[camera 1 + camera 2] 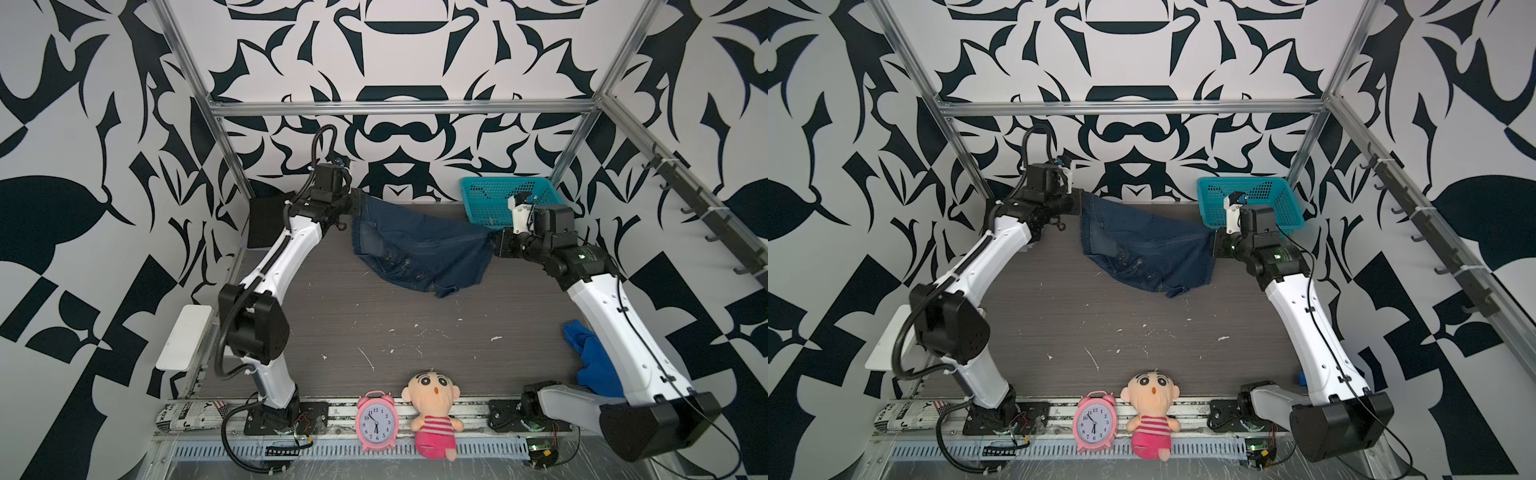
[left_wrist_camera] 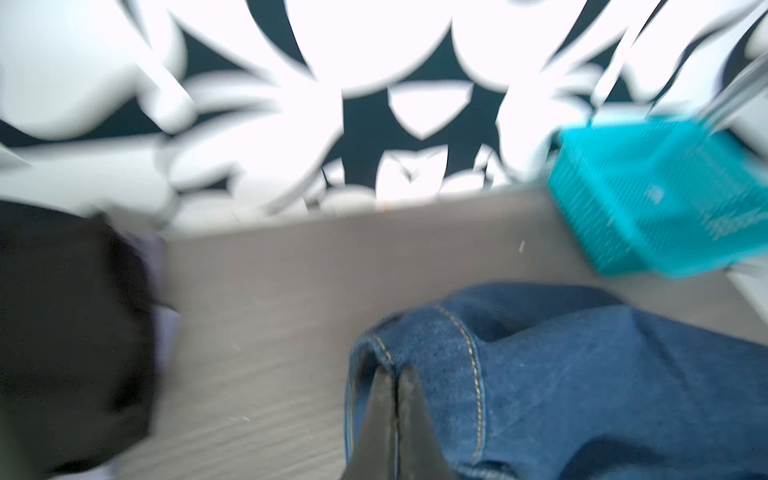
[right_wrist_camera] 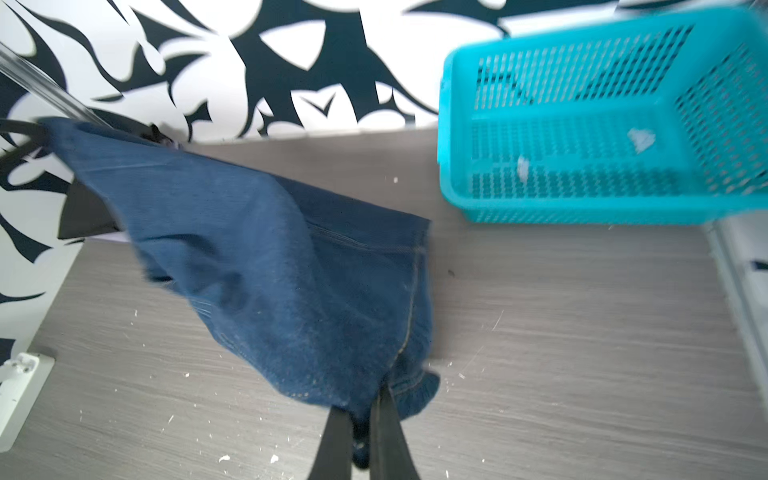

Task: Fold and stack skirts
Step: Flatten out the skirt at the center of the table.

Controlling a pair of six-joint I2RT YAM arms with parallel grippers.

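Note:
The dark blue denim skirt (image 1: 419, 249) hangs stretched between my two grippers over the back of the table, and its lower part sags onto the tabletop. My left gripper (image 1: 356, 205) is shut on its stitched edge (image 2: 386, 353); the jaws are pressed together in the left wrist view. My right gripper (image 1: 494, 241) is shut on the opposite corner (image 3: 411, 386). A folded black skirt (image 1: 266, 220) lies at the back left corner. A strip of lavender skirt (image 2: 166, 328) shows from under the black skirt (image 2: 70, 332).
A teal mesh basket (image 1: 498, 199) stands at the back right, just behind my right wrist. A royal-blue cloth (image 1: 590, 357) lies under the right arm. A pink alarm clock (image 1: 376, 419), a doll (image 1: 434, 411) and a rolled newspaper (image 1: 191, 413) line the front edge.

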